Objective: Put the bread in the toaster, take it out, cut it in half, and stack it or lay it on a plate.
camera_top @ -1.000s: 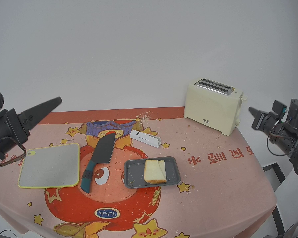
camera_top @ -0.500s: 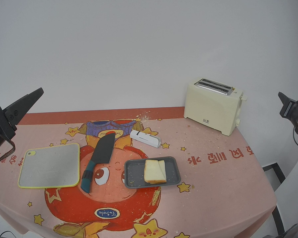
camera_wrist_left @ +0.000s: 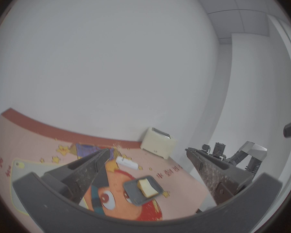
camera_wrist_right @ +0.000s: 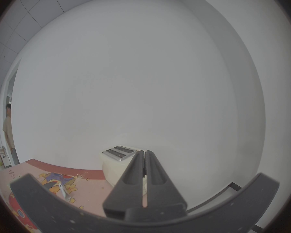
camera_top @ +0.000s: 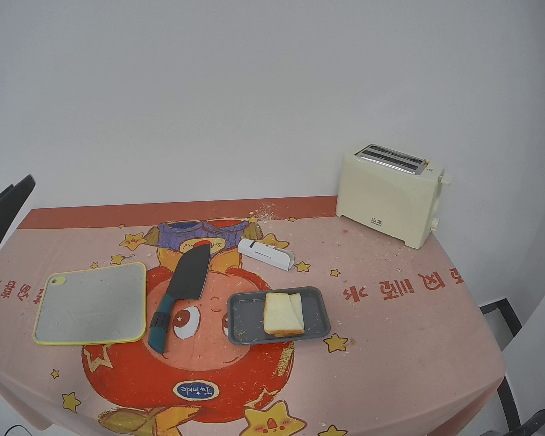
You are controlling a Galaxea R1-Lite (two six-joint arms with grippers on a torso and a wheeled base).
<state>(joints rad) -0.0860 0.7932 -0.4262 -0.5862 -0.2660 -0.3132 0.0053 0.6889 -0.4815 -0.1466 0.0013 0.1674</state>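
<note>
Two pale pieces of bread [camera_top: 283,314] lie overlapping on a dark grey plate [camera_top: 245,319] near the middle of the table. The cream toaster [camera_top: 390,195] stands at the back right with empty slots. A knife [camera_top: 178,295] with a dark blade and teal handle lies left of the plate, beside a grey cutting board [camera_top: 91,304]. My left gripper [camera_wrist_left: 147,150] hangs open and empty, high off the table's left side, far from the bread [camera_wrist_left: 146,187]. My right gripper [camera_wrist_right: 144,153] is shut on nothing, off the table's right side, pointing towards the toaster [camera_wrist_right: 118,159].
A small white block [camera_top: 265,254] lies behind the plate. Crumbs are scattered over the printed tablecloth [camera_top: 393,334]. A plain wall runs close behind the table. The table's right edge drops off just past the toaster.
Both arms have drawn back outward. The left gripper slid to the head view's left edge and the right arm left that view on the right. Nothing on the table moved.
</note>
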